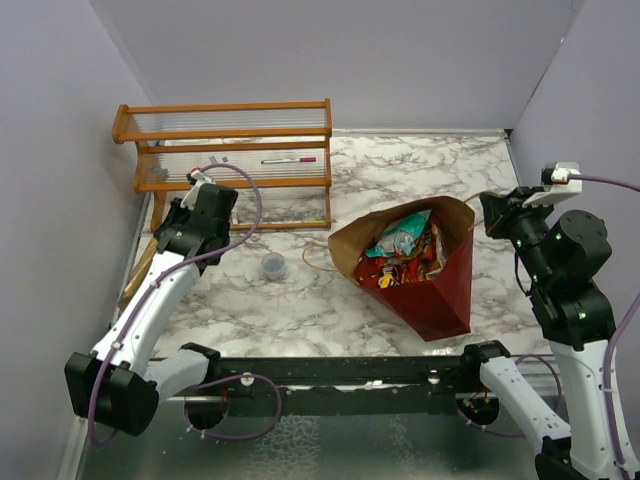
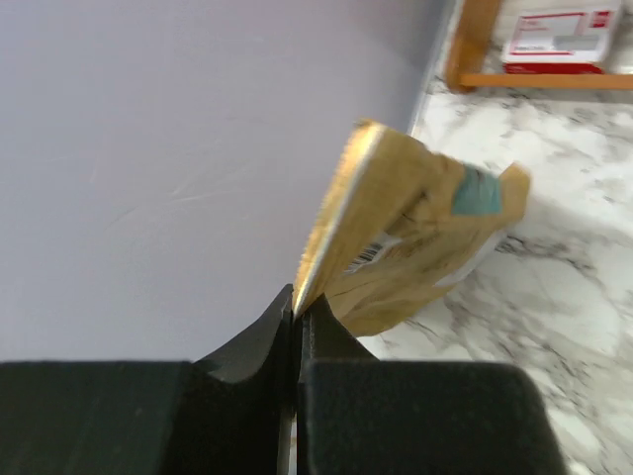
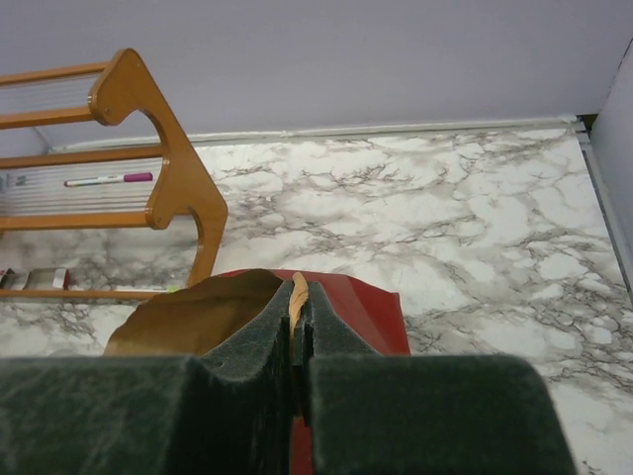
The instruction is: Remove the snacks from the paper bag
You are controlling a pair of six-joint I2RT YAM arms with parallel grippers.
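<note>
The dark red paper bag [image 1: 440, 290] lies tilted on the marble table, its tan mouth facing up and left. Several snacks [image 1: 410, 262] fill its mouth, red and orange ones with a teal packet [image 1: 400, 236] on top. My right gripper [image 1: 496, 213] is shut on the bag's twisted paper handle [image 3: 298, 289] at the rim, above the red bag [image 3: 361, 307]. My left gripper [image 1: 166, 240] is far left by the wall, shut on the edge of a tan packet [image 2: 415, 237] with a teal patch and a barcode. The tan packet also shows in the top view [image 1: 140, 266].
A wooden rack [image 1: 230, 150] stands at the back left with a pink-tipped pen [image 1: 290, 160] on it. A small clear round container [image 1: 273, 266] sits left of the bag. A red and white box [image 2: 559, 40] lies under the rack. The left wall is close.
</note>
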